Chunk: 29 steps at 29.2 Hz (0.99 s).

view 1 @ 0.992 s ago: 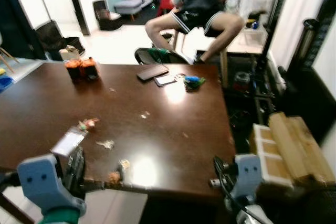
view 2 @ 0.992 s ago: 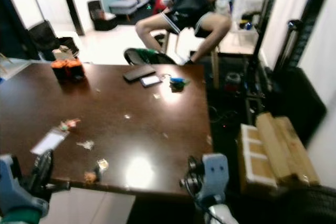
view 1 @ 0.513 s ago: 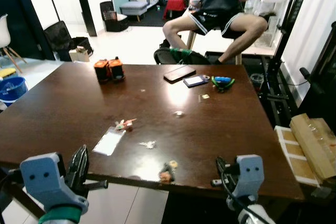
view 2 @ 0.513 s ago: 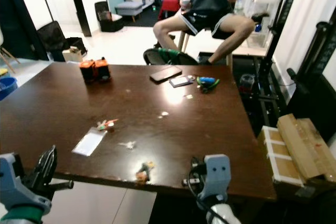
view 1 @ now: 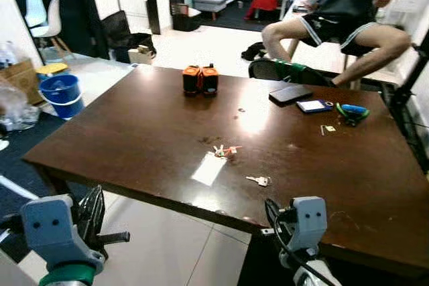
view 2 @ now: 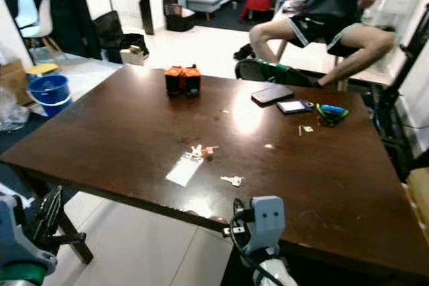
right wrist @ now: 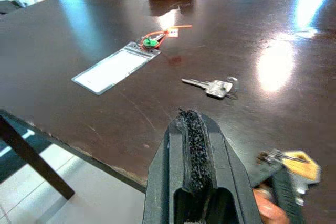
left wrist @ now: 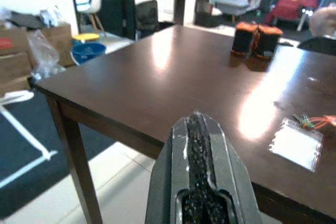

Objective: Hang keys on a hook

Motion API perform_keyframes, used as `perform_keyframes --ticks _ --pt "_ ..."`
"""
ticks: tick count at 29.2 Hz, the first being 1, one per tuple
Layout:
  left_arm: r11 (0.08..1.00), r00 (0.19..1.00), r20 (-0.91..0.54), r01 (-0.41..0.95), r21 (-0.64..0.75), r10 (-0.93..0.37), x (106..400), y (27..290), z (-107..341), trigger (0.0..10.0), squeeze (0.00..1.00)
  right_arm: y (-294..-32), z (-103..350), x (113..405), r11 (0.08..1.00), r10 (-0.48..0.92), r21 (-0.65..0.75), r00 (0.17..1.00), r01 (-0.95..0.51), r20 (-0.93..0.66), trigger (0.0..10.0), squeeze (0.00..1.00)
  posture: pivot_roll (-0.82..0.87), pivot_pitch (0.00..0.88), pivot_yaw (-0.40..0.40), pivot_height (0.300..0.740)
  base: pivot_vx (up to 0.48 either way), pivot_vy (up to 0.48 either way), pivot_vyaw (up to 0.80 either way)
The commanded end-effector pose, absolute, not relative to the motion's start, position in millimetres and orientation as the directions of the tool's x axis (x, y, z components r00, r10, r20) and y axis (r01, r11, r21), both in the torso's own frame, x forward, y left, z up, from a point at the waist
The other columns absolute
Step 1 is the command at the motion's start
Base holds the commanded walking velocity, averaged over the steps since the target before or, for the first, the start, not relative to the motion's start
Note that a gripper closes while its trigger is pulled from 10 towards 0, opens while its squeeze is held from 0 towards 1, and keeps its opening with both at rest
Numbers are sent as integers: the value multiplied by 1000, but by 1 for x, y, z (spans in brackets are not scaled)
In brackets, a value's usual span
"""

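Note:
A small silver key (view 1: 258,180) lies flat on the dark brown table (view 1: 134,132), a little in from the near edge; the right wrist view shows the key (right wrist: 212,86) just ahead of the fingers. Another key with a yellow tag (right wrist: 287,165) lies at the table's edge beside my right gripper (right wrist: 189,115), which is shut and empty, held low over that edge. My left gripper (left wrist: 196,116) is also shut and empty, held above table height in front of the table's near left corner (view 1: 94,207).
A clear badge holder (view 1: 209,169) with small orange-green trinkets (view 1: 224,151) lies near the key. Two orange-black blocks (view 1: 201,80), a dark wallet (view 1: 290,94), a phone (view 1: 314,106) and green-blue pliers (view 1: 352,112) sit farther back. A person (view 1: 342,11) sits beyond the table. A blue bucket (view 1: 60,95) stands left.
The camera has swung to the left and the whole scene has shifted right. Things on the table lie as before. Both grippers stay shut, the right one low.

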<state>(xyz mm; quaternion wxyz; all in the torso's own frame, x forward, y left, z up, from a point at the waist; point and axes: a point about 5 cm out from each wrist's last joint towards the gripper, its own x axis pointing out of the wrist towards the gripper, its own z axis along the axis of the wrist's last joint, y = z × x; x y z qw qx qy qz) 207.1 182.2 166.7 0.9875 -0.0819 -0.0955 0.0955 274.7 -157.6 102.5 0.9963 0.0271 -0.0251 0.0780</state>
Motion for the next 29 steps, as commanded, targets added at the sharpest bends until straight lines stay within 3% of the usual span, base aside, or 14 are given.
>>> perform_keyframes --ticks 1,11,19,20,21,22,29 --pt "967 964 171 -172 -188 205 206 183 167 10000 0 -159 101 274 988 141 64 989 -143 47 10000 0 -35 0 147 740 0 0 0" --pt "970 969 161 -155 -188 186 208 182 166 10000 0 -159 101 276 988 129 75 991 -132 45 10000 0 -31 0 150 740 0 0 0" --pt "979 983 118 -117 -169 137 213 178 160 10000 0 -160 108 307 985 115 130 993 -115 5 10000 0 -31 0 157 740 0 0 0" --pt "978 983 118 -116 -170 137 213 179 160 10000 0 -158 111 312 979 140 146 990 -139 4 10000 902 -33 0 157 740 0 0 0" --pt "978 983 118 -116 -170 137 213 179 160 10000 0 -158 111 312 979 140 146 990 -139 4 10000 902 -33 0 157 740 0 0 0" --pt "978 983 118 -116 -172 137 214 179 161 10000 0 -154 114 316 973 169 160 986 -168 3 10000 1000 -33 0 157 740 0 0 0" --pt "976 984 115 -110 -187 133 213 179 160 10000 0 -150 115 323 965 203 172 979 -199 -5 10000 1000 -27 3 151 740 0 0 0"
